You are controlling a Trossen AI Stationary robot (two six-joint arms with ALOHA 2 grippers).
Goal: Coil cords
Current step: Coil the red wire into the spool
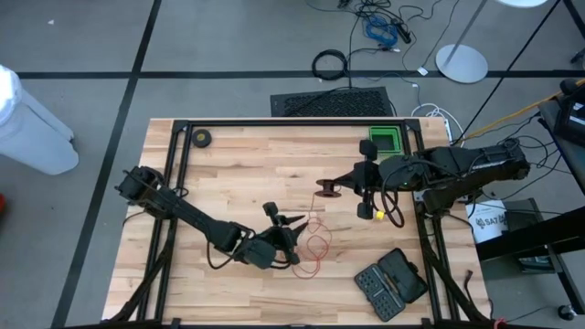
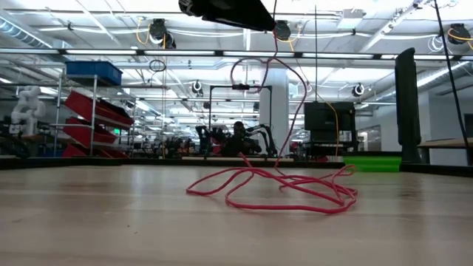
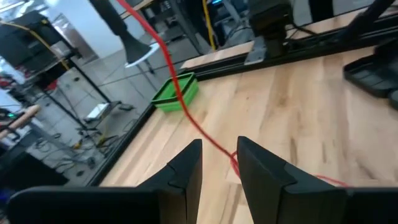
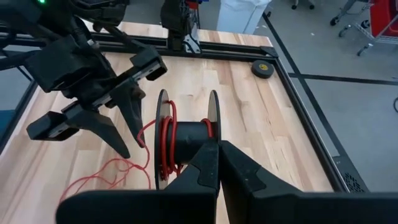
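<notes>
Cord (image 1: 315, 245) loose on table (image 1: 228, 174) between left hand (image 1: 294, 239) and reel (image 1: 327, 189).

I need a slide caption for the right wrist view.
Right pincer shut on black reel partly wound with red cord; left pincer nearby.

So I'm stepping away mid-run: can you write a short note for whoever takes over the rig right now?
Right gripper: shut on the reel, held above mid-table.
Left gripper: part open, with the red cord just beyond its fingertips, not between them.
Done: a few turns of cord on the reel.
Left: most of the cord lies in loose loops on the table, still to be wound.
</notes>
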